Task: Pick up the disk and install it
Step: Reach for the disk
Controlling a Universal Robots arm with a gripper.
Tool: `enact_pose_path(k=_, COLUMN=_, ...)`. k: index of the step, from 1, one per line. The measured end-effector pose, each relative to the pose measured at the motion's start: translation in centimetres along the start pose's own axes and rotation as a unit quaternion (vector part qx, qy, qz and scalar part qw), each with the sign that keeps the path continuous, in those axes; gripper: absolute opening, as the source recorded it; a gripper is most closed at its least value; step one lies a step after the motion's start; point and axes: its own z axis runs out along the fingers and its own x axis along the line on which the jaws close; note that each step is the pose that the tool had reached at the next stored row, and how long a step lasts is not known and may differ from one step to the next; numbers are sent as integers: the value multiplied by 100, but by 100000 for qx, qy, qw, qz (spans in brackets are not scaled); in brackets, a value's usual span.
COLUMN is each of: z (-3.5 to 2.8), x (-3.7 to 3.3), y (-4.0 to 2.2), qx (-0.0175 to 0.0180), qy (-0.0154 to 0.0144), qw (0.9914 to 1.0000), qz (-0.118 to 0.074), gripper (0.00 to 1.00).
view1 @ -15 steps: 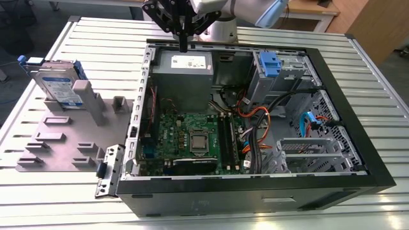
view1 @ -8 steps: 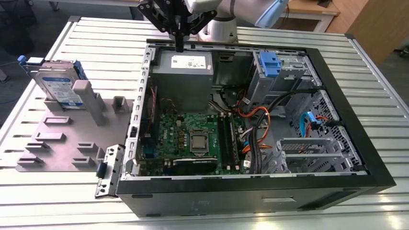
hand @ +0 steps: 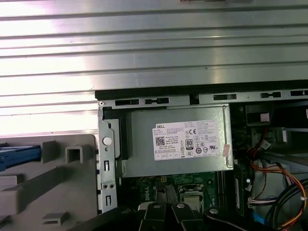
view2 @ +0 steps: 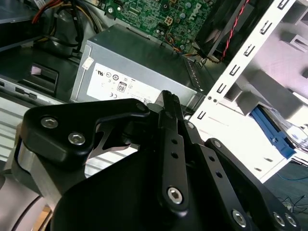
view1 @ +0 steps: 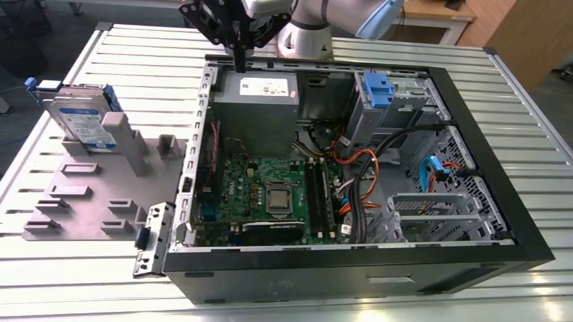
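You will see the black metal gripper [view1: 240, 66] over the far wall of the open black steel computer case [view1: 358, 282], beside the grey sheet-metal power-supply box [view1: 259, 100]. Its slim fingers are pressed together and hold nothing. The flat silver-grey disk [view1: 82, 124], with blue plastic rails, stands upright in the matte grey slotted holder [view1: 90, 201] at the exterior view's left, well apart from the gripper.

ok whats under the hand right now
The hand hangs over the grey power-supply box in a corner of the open computer case, near its rim. The box covers whatever lies beneath it. The disk stands apart on the grey fixture.
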Motion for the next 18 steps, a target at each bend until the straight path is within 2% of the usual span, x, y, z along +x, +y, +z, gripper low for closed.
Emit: enact_pose_path(k=18, z=-3, x=102, y=-8, qx=0, qy=-1, qw=100000, qz=-5, gripper=11)
